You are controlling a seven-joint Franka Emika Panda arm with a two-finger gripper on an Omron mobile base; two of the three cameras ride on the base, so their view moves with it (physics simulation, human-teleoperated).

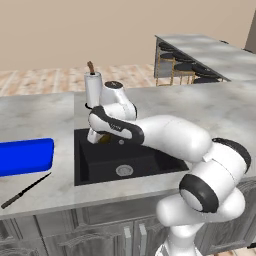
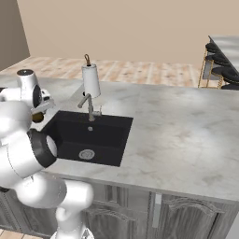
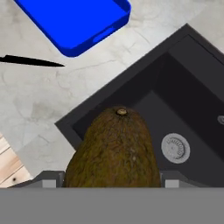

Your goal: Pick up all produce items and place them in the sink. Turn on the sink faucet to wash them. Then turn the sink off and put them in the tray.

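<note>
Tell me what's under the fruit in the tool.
The fruit hangs over the sink, above its near corner; the drain shows beside it. The basin floor directly beneath is hidden by the fruit.

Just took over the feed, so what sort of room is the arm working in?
Likely a home kitchen: a black sink with faucet set in a marble counter, bar stools behind.

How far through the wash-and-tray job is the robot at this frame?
Done: the brown fuzzy produce item is picked up, sitting between the gripper fingers. In hand: it hangs over the corner of the black sink, not yet released. Left: drop it in, run the faucet, where no water is visible, shut it off, then move the item to the blue tray, which holds nothing visible.
</note>
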